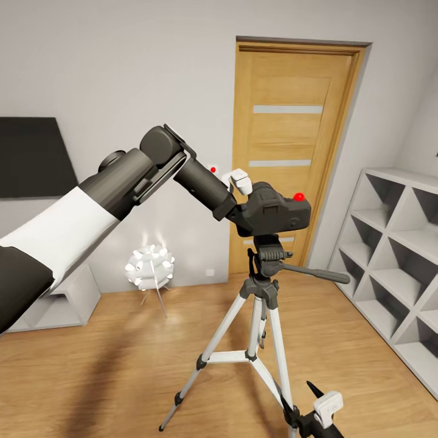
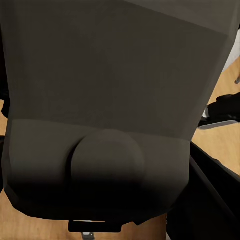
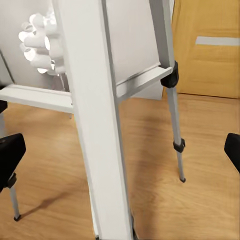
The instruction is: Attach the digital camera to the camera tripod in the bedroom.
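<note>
Holding the camera (image 1: 274, 212) directly over the tripod (image 1: 263, 286) head, the left gripper (image 1: 243, 210) pinches its rear, the body touching or just above the mount (the head view cannot settle which). Up close, the left wrist view gives the camera's dark back. Beside 1 silver leg, the right gripper (image 3: 120, 150) has its fingertips (image 3: 10, 155) spread wide, lamp (image 3: 40, 42) and door (image 3: 207, 47) behind.

White upper left arm (image 1: 67, 228), dark grey cylindrical forearm, small white wrist block
</note>
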Motion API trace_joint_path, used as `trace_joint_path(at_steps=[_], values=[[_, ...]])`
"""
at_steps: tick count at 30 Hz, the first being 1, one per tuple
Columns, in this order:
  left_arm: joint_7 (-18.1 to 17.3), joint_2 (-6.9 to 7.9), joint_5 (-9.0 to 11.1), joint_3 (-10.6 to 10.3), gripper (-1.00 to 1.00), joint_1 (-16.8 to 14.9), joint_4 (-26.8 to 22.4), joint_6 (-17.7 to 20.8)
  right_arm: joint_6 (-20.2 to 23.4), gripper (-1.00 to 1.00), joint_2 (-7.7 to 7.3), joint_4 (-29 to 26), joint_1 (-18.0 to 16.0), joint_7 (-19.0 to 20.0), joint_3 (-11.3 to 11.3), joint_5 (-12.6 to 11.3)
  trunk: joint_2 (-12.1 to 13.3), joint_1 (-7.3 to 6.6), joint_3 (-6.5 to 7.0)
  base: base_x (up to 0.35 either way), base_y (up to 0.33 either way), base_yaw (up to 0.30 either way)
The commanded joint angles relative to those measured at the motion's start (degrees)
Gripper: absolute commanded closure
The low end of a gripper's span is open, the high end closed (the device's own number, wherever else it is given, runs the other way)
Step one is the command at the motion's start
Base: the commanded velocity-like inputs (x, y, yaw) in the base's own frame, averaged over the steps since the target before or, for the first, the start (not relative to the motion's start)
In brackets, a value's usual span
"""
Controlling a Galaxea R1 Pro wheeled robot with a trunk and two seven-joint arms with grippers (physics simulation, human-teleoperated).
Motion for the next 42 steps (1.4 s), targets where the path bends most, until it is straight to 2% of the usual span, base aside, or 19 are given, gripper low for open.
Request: trace_joint_path(at_steps=[1, 10, 18, 28, 35, 41, 42], values=[[-0.10, 0.05, 0.18, -0.12, 1.00, -0.10, -0.02, 0.53, 0.07, -1.00, 0.05, 0.04, -0.31, 0.01, 0.30, -0.61, -0.14, 0.04, -0.13, 0.000, 0.000, 0.000], [-0.10, 0.04, 0.17, -0.03, 1.00, -0.11, -0.09, 0.53, 3.66, -1.00, 0.62, 0.04, -2.65, -0.74, 0.25, -0.61, -0.14, 0.04, -0.13, 0.000, 0.000, 0.000], [-0.12, 0.05, 0.17, -0.07, 1.00, -0.18, -0.12, 0.53, 4.28, -1.00, 2.57, 0.04, -3.44, -0.86, 0.30, -0.59, -0.14, 0.04, -0.13, 0.000, 0.000, 0.000], [-0.12, -0.03, 0.19, -0.04, 1.00, -0.19, -0.19, 0.53, 4.90, -1.00, 3.93, 0.04, -4.43, -0.89, 0.30, -0.52, -0.14, 0.04, -0.13, 0.000, 0.000, 0.000], [-0.10, 0.04, 0.18, -0.10, 1.00, -0.19, -0.19, 0.53, 8.44, -1.00, 4.21, 0.04, -4.87, -1.61, 0.37, -0.52, -0.14, 0.04, -0.13, 0.000, 0.000, 0.000], [-0.10, 0.05, 0.17, -0.10, 1.00, -0.19, -0.19, 0.53, 8.72, -1.00, 4.22, 0.04, -5.01, -2.82, 0.39, -0.48, -0.14, 0.04, -0.13, 0.000, 0.000, 0.000], [-0.10, 0.05, 0.17, -0.10, 1.00, -0.19, -0.19, 0.53, 8.75, 1.00, 4.22, 0.04, -5.04, -3.01, 0.39, -0.44, -0.14, 0.04, -0.13, 0.000, 0.000, 0.000]])
